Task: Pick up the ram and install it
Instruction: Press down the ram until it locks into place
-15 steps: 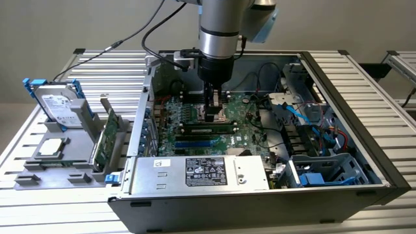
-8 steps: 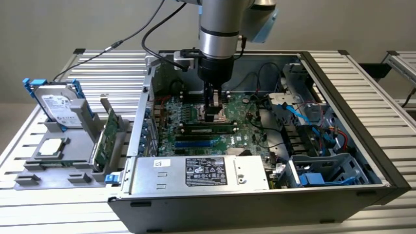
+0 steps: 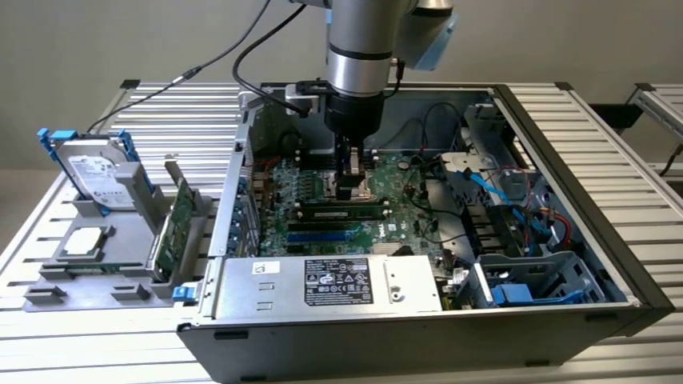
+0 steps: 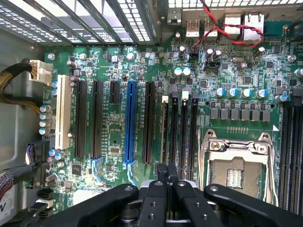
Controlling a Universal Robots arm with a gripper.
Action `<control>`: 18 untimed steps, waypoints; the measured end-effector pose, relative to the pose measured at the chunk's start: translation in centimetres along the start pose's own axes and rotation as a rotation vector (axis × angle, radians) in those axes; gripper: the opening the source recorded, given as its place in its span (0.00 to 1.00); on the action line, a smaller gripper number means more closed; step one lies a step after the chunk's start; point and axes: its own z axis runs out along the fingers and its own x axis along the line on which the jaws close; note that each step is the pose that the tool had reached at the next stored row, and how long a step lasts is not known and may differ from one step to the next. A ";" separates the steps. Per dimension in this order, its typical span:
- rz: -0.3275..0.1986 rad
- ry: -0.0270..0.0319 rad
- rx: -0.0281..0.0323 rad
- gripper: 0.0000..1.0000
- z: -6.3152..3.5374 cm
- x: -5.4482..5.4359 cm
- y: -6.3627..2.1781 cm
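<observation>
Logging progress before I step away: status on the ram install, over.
Gripper low inside case, over motherboard. Ram looks slotted just beside it; seating unclear. Blue cables apart, exterior view's right.

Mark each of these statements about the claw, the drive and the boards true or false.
1. The claw is inside the open computer case, over the motherboard. True.
2. The hard drive is mounted inside the case. False: it stands on the grey fixture outside the case, at the exterior view's left.
3. A silver processor chip lies flat on that fixture. True.
4. The green circuit card is plugged into the blue slot. False: the slot is empty; the card stands on the fixture.
</observation>
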 end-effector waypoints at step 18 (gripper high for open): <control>0.243 -0.0153 -0.0358 0.11 0.01 0.0 0.00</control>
